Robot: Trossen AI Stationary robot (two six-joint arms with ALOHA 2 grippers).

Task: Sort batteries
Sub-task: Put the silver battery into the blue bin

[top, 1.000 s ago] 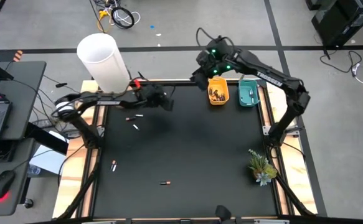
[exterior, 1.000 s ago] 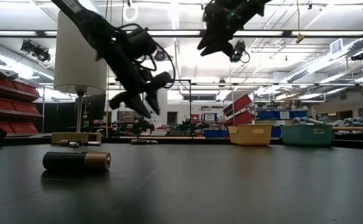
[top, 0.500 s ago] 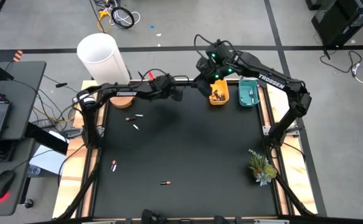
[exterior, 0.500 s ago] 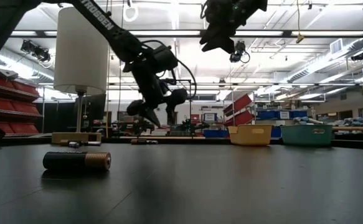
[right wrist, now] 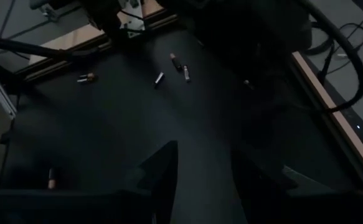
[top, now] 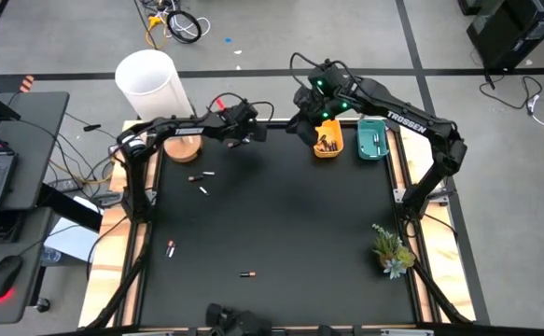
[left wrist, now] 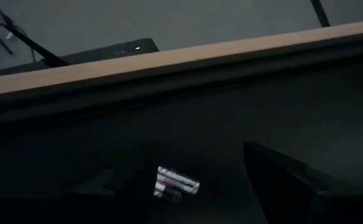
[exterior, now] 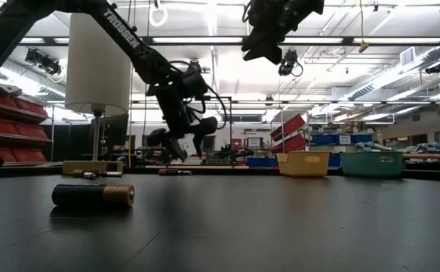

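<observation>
The left gripper is hovering low over the far edge of the bench, its fingers standing spread with nothing pinched between them. In the left wrist view a silver battery is lying on the dark surface between those fingers, apart from both. The right gripper is hanging high beside the yellow tray, which is holding several dark batteries; its fingers are standing parted, gripping nothing. The teal tray is sitting just beside the yellow one. More loose batteries are lying on the bench: three near the far left side, one with a red end nearer the left edge, and a dark one towards the near edge.
</observation>
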